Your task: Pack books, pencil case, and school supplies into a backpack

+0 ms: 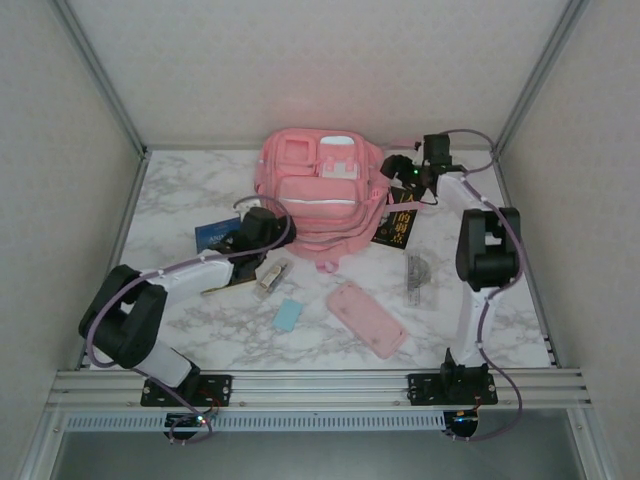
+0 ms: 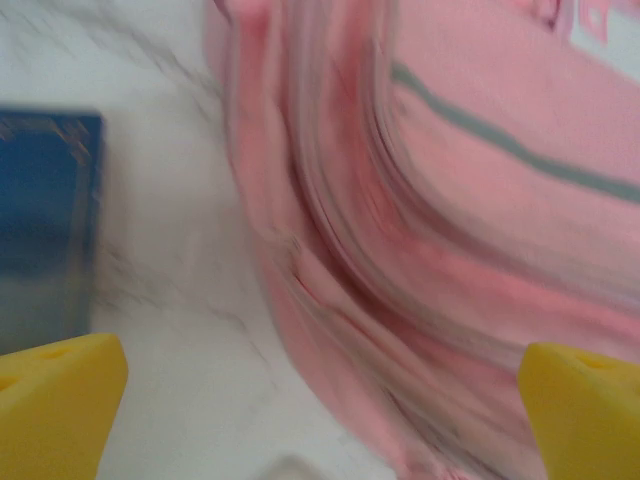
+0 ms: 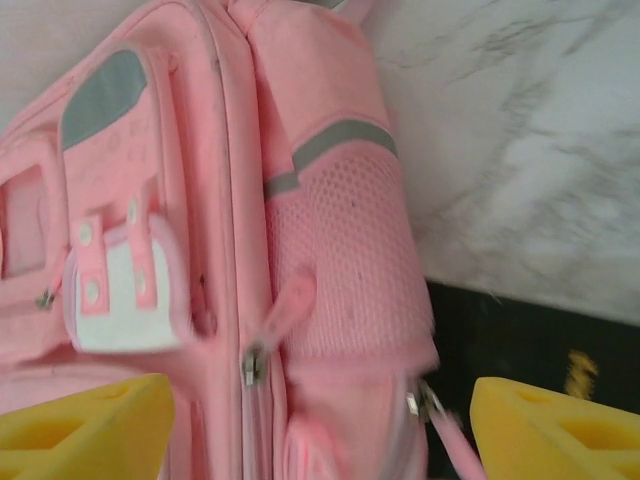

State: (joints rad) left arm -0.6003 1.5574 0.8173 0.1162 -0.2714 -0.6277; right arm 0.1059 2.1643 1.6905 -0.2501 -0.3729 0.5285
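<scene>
Backpack (image 1: 318,195): lies flat at the far middle of the counter (image 1: 190,325), front pockets up. Its main zip looks closed, so packing cannot begin.
Right claw (image 1: 402,172): fingers apart over the backpack's right side, a zip pull (image 3: 255,365) in line between them. It is probably placed to catch the pull.
Left claw (image 1: 262,228): fingers wide apart and holding nothing, low at the backpack's left edge. It is likely there to steady the fabric.
Books: blue landscape book (image 1: 212,235) just left of the left claw; black book (image 1: 398,228) against the backpack's right side.
Pencil case (image 1: 366,318): on the near counter, apart from the backpack.
Supplies: light-blue block (image 1: 288,315), silvery item (image 1: 270,278) and transparent strip (image 1: 417,278) all lie loose, unpacked.
</scene>
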